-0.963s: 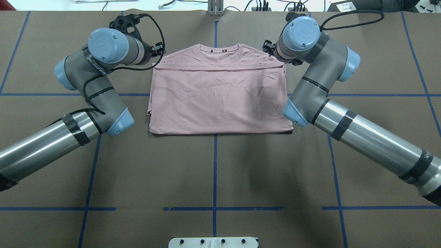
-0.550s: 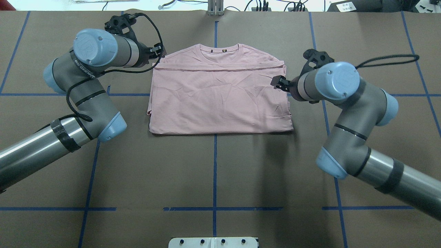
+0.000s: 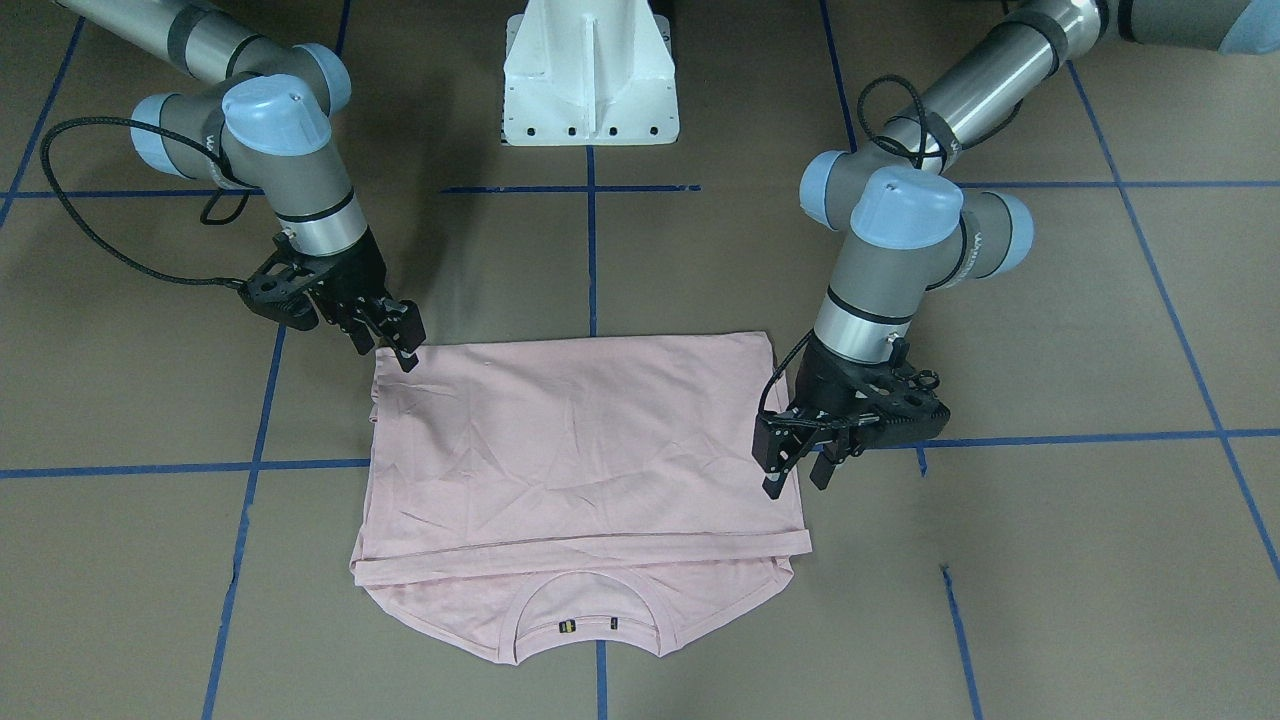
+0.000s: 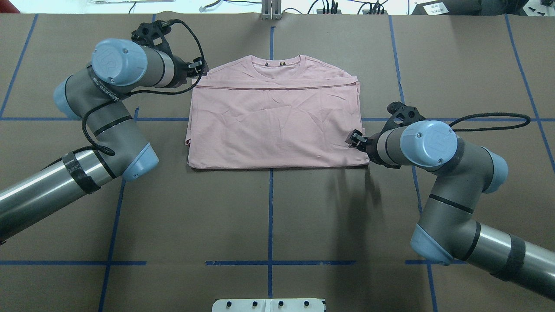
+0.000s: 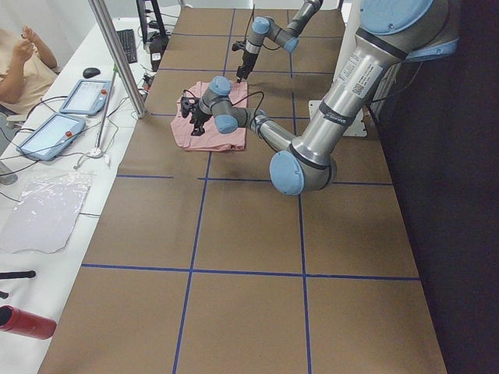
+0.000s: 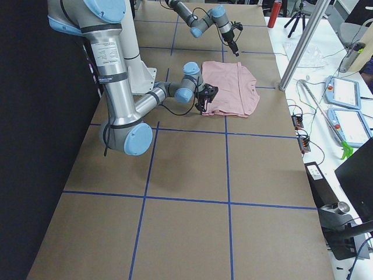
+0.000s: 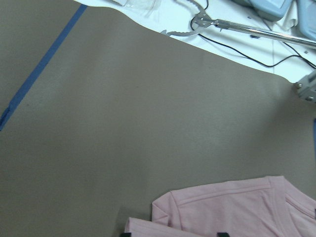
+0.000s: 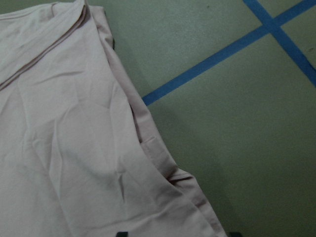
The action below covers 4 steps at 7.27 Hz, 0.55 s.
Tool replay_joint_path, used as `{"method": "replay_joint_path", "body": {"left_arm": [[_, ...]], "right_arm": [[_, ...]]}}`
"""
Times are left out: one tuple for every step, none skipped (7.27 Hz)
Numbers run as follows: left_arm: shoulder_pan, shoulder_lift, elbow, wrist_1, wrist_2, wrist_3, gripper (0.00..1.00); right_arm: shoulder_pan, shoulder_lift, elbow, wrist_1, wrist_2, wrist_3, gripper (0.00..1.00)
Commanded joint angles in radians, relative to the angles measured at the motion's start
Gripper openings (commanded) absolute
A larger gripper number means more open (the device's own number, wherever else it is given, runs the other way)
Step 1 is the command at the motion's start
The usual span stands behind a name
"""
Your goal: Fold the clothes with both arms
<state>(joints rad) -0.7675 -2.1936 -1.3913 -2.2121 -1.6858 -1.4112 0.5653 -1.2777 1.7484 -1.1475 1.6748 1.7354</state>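
Note:
The pale pink T-shirt [image 4: 277, 125] lies flat on the brown table, its lower half folded up over the chest. The collar points away from the robot and the print is hidden. My left gripper [image 4: 198, 68] is open and empty, just off the shirt's far left shoulder; in the front view it [image 3: 797, 482] hovers over the shirt [image 3: 580, 450] edge. My right gripper [image 4: 353, 139] is open and empty at the shirt's near right corner, also seen in the front view [image 3: 392, 348]. The right wrist view shows the shirt's layered edge [image 8: 74, 123].
The white pedestal base [image 3: 590, 80] stands at the robot's side of the table. Blue tape lines [image 4: 270, 216] cross the brown surface. Beyond the far edge lie cables and tablets [image 5: 86, 97]. An operator [image 5: 23, 62] sits there.
My right arm has swung from the shirt's far right shoulder toward the robot, down the right edge to the near right corner. My left arm has shifted only slightly.

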Motion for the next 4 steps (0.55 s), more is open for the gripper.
{"method": "replay_joint_path", "body": {"left_arm": [[0.0,0.0,0.0,0.0,0.0,0.0,0.65],[0.0,0.0,0.0,0.0,0.0,0.0,0.65],[0.0,0.0,0.0,0.0,0.0,0.0,0.65],[0.0,0.0,-0.002,0.0,-0.002,0.0,0.65]], "right_arm": [[-0.004,-0.014,-0.006,-0.006,0.005,0.013,0.73],[-0.007,-0.015,-0.015,-0.006,0.005,0.013,0.7],[-0.011,-0.014,-0.02,-0.006,0.005,0.013,0.7],[-0.015,-0.012,-0.021,-0.006,0.006,0.013,0.64]]}}
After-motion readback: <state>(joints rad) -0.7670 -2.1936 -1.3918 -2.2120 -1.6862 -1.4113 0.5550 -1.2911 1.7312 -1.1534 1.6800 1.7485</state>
